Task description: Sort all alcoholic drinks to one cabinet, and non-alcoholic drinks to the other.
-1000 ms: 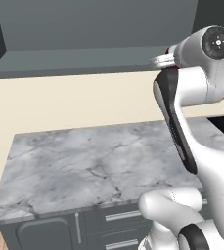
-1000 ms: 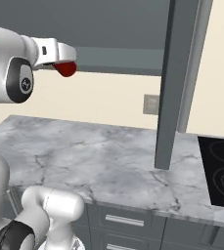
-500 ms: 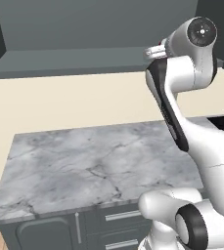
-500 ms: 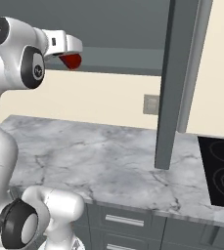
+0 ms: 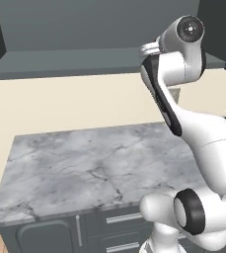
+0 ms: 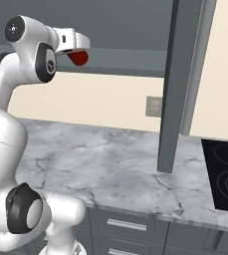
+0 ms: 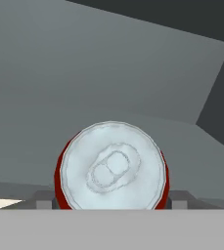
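Observation:
The red soda can (image 7: 111,168) turns its silver top to the hand camera, with red sides showing at both edges. My gripper (image 7: 111,200) is shut on it, one dark fingertip (image 7: 41,200) at each side. From the right base view, the can (image 6: 78,58) hangs under the white hand (image 6: 71,41), high up at the front of the open dark grey overhead cabinet (image 6: 128,62). The can is above the cabinet's flat shelf floor (image 7: 133,73) and not resting on it. The left base view has the raised arm (image 5: 173,64) in front of the same cabinet shelf (image 5: 60,62).
The cabinet's open door (image 6: 181,84) hangs edge-on to the right of the hand. Below lie a grey marble counter (image 6: 110,164), a black cooktop (image 6: 227,174) at its right end, and grey drawers with silver handles (image 5: 122,217). A wall socket (image 6: 154,105) sits on the cream wall.
The arm has carried the red can a little up and to the right, closer to the cabinet opening. The grip on the can is unchanged.

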Tool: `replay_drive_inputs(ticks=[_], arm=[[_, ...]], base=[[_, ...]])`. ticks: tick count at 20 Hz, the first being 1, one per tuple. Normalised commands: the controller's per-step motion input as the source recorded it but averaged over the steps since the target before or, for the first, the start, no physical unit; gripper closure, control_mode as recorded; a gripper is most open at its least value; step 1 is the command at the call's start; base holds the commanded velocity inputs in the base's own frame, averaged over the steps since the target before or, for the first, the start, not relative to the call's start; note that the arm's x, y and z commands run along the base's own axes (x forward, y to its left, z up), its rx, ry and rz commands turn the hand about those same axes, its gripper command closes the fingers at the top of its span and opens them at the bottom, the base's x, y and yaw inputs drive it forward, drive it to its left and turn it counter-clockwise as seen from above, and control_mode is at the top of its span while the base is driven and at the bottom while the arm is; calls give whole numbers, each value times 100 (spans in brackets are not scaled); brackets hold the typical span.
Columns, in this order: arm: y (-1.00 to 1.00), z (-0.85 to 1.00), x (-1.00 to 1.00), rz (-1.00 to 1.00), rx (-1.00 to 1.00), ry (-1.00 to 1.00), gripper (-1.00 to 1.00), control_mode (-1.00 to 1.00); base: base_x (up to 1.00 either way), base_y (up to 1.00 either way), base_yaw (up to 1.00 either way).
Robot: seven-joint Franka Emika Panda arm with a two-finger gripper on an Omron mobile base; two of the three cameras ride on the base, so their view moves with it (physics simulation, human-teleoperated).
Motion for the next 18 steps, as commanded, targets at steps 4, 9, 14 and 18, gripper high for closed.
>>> replay_drive_inputs(ticks=[4, 9, 14, 18], arm=[[0, 0, 36, 0, 0, 0, 100, -100], [0, 0, 29, 0, 2, 0, 100, -100], [0, -1, 33, 0, 5, 0, 100, -100], [-2, -1, 41, 0, 8, 0, 100, -100]], base=[[0, 0, 0], [0, 0, 0], [0, 0, 0], [0, 0, 0]])
